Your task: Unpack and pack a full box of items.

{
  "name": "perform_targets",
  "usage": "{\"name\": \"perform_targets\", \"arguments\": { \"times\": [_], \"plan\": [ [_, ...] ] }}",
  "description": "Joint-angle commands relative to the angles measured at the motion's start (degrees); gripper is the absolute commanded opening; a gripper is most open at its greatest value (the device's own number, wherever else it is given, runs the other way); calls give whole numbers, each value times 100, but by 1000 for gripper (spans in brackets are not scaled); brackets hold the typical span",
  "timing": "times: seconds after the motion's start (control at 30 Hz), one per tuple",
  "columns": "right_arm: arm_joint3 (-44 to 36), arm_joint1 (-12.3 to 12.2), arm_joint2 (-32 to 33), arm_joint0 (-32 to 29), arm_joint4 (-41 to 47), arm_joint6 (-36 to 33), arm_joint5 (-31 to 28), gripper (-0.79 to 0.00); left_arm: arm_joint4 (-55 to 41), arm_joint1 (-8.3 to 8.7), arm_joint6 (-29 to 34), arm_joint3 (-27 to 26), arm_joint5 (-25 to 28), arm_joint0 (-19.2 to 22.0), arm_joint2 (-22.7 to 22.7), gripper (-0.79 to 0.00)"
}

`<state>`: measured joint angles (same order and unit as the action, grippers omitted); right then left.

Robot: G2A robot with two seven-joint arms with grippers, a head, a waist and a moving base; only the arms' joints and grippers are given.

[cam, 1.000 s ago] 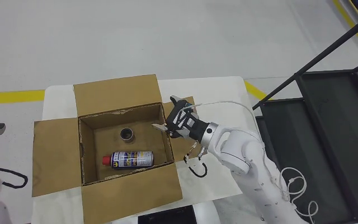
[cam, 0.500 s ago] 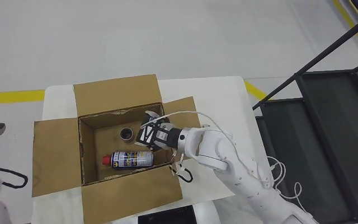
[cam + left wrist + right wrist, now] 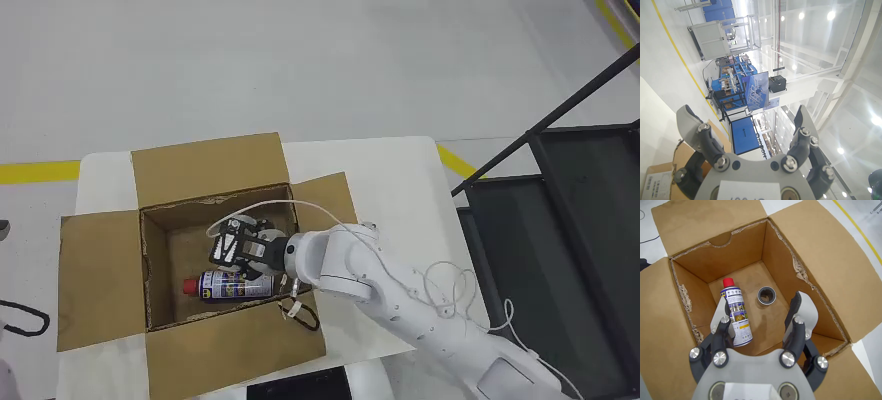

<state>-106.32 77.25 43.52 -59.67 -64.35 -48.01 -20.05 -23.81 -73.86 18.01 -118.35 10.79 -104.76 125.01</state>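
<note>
Jaws of right arm [image 3: 372, 276] spread over spray can [image 3: 737, 313], seemingly apart.

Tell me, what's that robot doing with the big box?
The robot is working at an open brown cardboard box on a white table. Its right arm's fingers hang open over the box, holding nothing. On the box floor, a blue-and-white spray can with a red cap lies on its side. A small dark-rimmed metal ring sits beside it, not touching. Nothing is picked up yet.
</note>
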Motion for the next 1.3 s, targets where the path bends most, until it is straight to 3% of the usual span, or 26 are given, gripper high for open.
{"name": "perform_targets", "arguments": {
  "times": [0.0, 0.2, 0.47, 0.63, 0.77, 1.27],
  "plan": [
    [142, 49, -124, 163, 42, -156, 79, -188, 0, 0, 0, 0, 0, 0, 0, 0],
    [472, 149, -317, 619, 255, -1023, 96, -77, 0, 0, 0, 0, 0, 0, 0, 0],
    [613, 169, -278, 998, 1067, -2168, -240, 0, 0, 0, 0, 0, 0, 0, 0, 0],
    [770, 233, -547, 1220, 1357, -2556, -362, 0, 0, 0, 0, 0, 0, 0, 0, 0],
    [948, 302, -681, 1371, 1410, -2436, -220, 0, 0, 0, 0, 0, 0, 0, 0, 0],
    [2436, 676, -1138, 1578, 1502, -655, 387, 0, 0, 0, 0, 0, 0, 0, 0, 0]
  ]
}}
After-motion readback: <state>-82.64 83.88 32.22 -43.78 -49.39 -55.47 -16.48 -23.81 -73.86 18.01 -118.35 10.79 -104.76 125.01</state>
